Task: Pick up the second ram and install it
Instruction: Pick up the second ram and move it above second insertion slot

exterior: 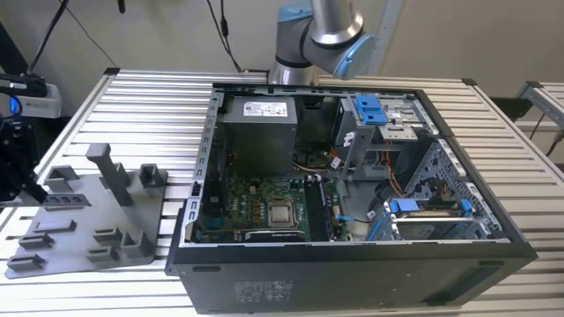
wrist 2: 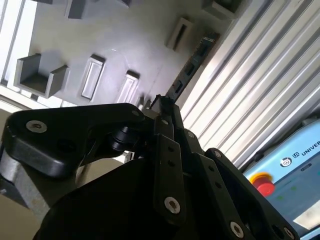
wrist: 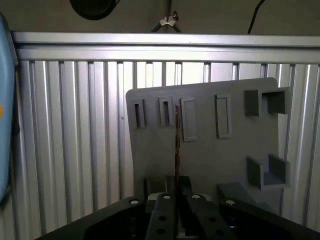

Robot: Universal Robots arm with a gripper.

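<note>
Pickup looks done: gripper (wrist 2: 162, 109) clamped on second ram (wrist 2: 192, 65), edge-on over grey tray (wrist: 210, 150); install into PC case (exterior: 352, 271) not yet done; approx halfway.

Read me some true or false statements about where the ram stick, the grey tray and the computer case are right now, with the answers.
1. The end effector is shut on the second ram. True.
2. The second ram is seated on the motherboard. False: the end effector holds it at the grey fixture tray, outside the case.
3. The computer case lies open, with its inside showing. True.
4. The grey fixture tray lies at the exterior view's right of the computer case. False: it lies at the exterior view's left.
</note>
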